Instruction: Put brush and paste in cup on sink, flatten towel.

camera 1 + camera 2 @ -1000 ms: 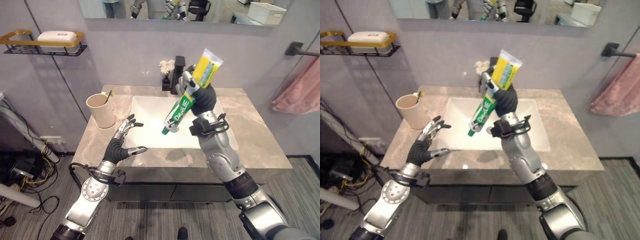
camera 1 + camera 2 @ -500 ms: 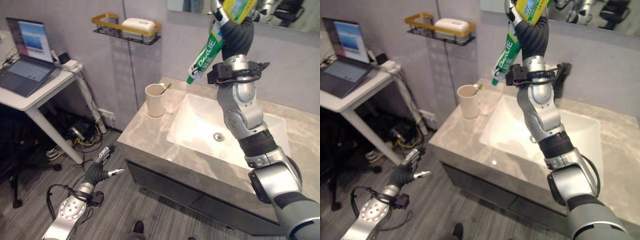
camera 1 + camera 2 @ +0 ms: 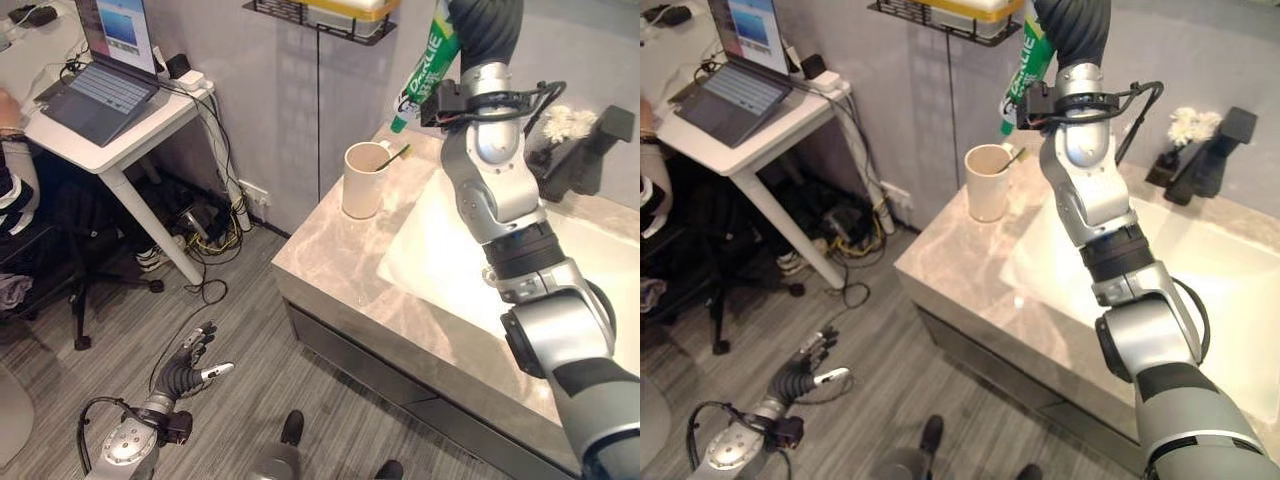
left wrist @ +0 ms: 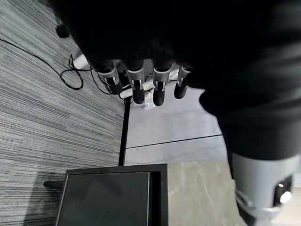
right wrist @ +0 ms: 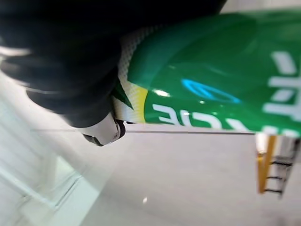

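Note:
My right hand (image 3: 484,28) is raised high at the wall and shut on a green and yellow toothpaste tube (image 3: 428,66). In the right wrist view my fingers (image 5: 101,129) curl round the tube (image 5: 211,89). The tube's cap end points down, a little above and to the right of the beige cup (image 3: 364,180). That cup stands on the marble counter (image 3: 330,255), left of the white basin (image 3: 470,250), with a toothbrush (image 3: 395,156) leaning in it. My left hand (image 3: 188,366) hangs well above the floor in front of the cabinet, its fingers (image 4: 141,87) straight and holding nothing.
A white desk (image 3: 120,125) with a laptop (image 3: 110,70) stands to the left, cables under it and a black chair (image 3: 60,250) beside it. A person's arm (image 3: 8,150) shows at the left edge. A wall shelf (image 3: 320,15) hangs above the cup. The black faucet (image 3: 585,150) stands behind the basin.
The camera has swung left. My right hand has carried the tube from over the basin to above the cup. My left hand has dropped and moved from the counter edge out over the floor.

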Controlling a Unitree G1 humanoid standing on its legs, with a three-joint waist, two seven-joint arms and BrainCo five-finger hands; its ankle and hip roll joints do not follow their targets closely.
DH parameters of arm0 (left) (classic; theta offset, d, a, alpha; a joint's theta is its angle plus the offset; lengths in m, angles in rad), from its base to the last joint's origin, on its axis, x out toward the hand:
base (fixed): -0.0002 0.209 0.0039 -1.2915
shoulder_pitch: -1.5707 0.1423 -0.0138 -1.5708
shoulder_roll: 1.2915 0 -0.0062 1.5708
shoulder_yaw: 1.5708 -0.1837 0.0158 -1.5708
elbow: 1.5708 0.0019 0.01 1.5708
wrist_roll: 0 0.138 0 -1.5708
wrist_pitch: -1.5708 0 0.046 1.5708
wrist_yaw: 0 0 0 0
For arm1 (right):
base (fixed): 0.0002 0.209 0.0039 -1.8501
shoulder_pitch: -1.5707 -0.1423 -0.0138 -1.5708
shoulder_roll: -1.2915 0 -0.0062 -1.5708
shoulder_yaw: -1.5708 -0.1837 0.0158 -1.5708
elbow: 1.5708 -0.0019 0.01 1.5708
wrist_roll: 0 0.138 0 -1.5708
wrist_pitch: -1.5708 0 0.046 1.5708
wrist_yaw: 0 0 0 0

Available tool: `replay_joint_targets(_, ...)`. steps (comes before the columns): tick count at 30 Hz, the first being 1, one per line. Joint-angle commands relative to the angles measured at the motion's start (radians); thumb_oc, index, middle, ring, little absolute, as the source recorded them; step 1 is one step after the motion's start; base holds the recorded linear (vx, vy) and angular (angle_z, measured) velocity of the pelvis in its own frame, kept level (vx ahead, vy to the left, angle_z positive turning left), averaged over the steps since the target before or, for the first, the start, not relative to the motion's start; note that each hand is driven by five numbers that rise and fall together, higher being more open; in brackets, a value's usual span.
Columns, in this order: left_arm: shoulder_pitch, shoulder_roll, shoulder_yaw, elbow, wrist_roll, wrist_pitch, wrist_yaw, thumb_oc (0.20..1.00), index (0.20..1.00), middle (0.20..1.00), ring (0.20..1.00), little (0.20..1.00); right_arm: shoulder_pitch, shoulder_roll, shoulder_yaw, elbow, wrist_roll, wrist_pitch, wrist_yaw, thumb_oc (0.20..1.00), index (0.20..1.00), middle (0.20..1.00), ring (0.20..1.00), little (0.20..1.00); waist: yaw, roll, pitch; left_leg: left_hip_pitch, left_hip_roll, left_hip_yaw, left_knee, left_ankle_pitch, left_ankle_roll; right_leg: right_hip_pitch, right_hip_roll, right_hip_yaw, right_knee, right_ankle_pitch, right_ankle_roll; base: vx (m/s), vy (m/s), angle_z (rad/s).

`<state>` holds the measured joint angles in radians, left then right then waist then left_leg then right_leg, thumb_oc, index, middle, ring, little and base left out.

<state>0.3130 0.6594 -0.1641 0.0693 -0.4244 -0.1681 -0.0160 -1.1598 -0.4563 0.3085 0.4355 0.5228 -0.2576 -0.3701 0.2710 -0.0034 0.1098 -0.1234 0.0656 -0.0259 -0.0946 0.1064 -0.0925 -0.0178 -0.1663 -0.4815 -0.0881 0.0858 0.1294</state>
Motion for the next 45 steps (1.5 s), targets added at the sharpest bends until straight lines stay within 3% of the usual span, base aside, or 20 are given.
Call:
replay_joint_targets(1,-0.042,0.081,-0.014,-0.025,-0.023,-0.030,-0.015,1.000,1.000,1.000,1.000,1.000,-0.168,-0.076,0.028,-0.002,-0.052,-0.027,-0.022,0.200,0.200,0.200,0.200,0.200,0.007,-0.040,-0.039,-0.010,-0.022,0.035,0.007,-0.011,-0.020,0.016,-0.079,0.057,0.001,0.039,0.067,0.04,0.040,0.04)
replay_joint_targets(12,-0.049,0.092,-0.032,-0.024,-0.034,-0.023,-0.016,1.000,1.000,1.000,1.000,1.000,-0.220,-0.087,0.029,0.071,-0.033,-0.038,-0.034,0.200,0.200,0.200,0.200,0.200,0.032,-0.040,-0.038,-0.023,-0.054,-0.009,0.007,-0.014,-0.008,0.037,-0.101,0.026,0.001,0.037,0.076,0.04,0.031,0.13)
replay_joint_targets(24,-0.074,0.094,-0.050,-0.028,-0.018,-0.015,-0.010,1.000,1.000,1.000,1.000,1.000,-0.211,-0.042,0.044,0.078,-0.008,-0.034,-0.015,0.200,0.200,0.200,0.200,0.200,0.039,-0.052,-0.028,-0.036,-0.066,-0.030,0.007,-0.016,-0.003,0.044,-0.104,0.010,0.001,0.033,0.078,0.02,0.003,0.08)
replay_joint_targets(45,-0.073,0.069,-0.044,-0.028,0.006,-0.007,0.008,1.000,1.000,1.000,1.000,1.000,-0.170,0.007,0.077,0.082,-0.003,-0.001,0.009,0.200,0.200,0.200,0.200,0.200,0.012,-0.056,-0.010,-0.037,-0.057,-0.008,0.007,-0.022,-0.002,0.030,-0.099,0.023,0.001,0.039,0.077,0.00,0.000,0.00)
